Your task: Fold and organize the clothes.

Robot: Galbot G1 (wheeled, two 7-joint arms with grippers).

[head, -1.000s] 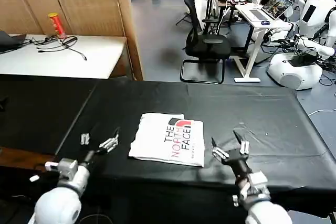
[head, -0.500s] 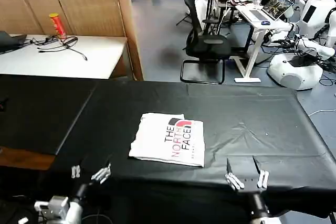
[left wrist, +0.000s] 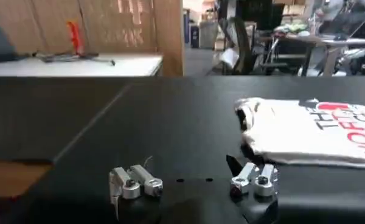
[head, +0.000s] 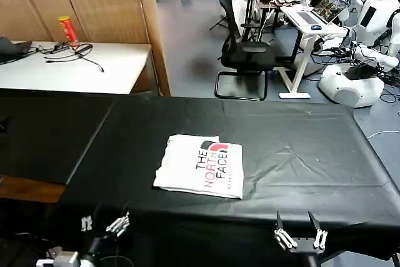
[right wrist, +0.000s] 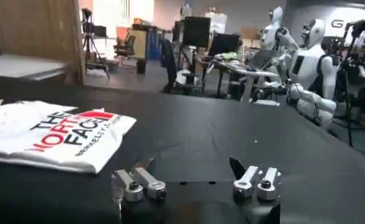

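Observation:
The clothes are one white T-shirt (head: 200,166) folded into a neat rectangle on the black tablecloth (head: 294,148), its black-and-red "THE NORTH FACE" print facing up. The same shirt lies ahead in the left wrist view (left wrist: 304,131) and the right wrist view (right wrist: 55,134). My left gripper (head: 105,222) is open and empty at the table's near edge, left of the shirt; its jaws stand wide apart (left wrist: 191,182). My right gripper (head: 301,237) is open and empty at the near edge, right of the shirt, well clear of it (right wrist: 194,185).
A second black-covered table (head: 44,129) adjoins on the left. Behind it stands a white desk (head: 75,67) with cables and a red can (head: 65,29). An office chair (head: 247,51), desks and parked white robots (head: 362,60) are beyond the far edge.
Both grippers have drawn back toward me and lower, from beside the shirt to the table's near edge. The shirt has not moved.

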